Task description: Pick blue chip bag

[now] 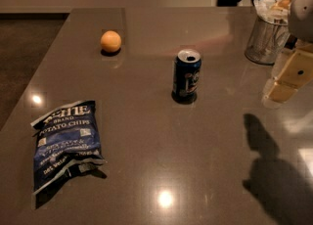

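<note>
The blue chip bag lies flat on the grey table at the front left, crinkled dark blue foil with white "Potato Chips" lettering. My gripper hangs above the table at the right edge of the view, far to the right of the bag, with nothing seen in it. Its cream-coloured fingers point down and to the left. Its shadow falls on the table at the front right.
An upright dark blue soda can stands mid-table. An orange sits at the back left. A metal mesh cup holding crumpled paper stands at the back right. The table's left edge runs close to the bag.
</note>
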You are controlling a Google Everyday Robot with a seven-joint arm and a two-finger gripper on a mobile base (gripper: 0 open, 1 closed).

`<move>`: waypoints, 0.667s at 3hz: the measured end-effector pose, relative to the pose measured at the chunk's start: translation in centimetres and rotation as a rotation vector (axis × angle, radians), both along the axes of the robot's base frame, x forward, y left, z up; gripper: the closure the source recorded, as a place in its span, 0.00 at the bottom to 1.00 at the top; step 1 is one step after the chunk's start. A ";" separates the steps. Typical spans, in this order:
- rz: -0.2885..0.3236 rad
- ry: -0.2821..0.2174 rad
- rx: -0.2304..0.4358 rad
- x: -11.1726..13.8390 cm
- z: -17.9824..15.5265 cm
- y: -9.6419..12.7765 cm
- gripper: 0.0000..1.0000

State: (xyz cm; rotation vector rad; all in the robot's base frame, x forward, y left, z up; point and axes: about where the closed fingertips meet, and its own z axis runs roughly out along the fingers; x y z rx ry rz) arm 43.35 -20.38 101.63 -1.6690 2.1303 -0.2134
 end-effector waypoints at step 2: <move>0.016 0.016 0.005 0.0 0.2 0.9 0.00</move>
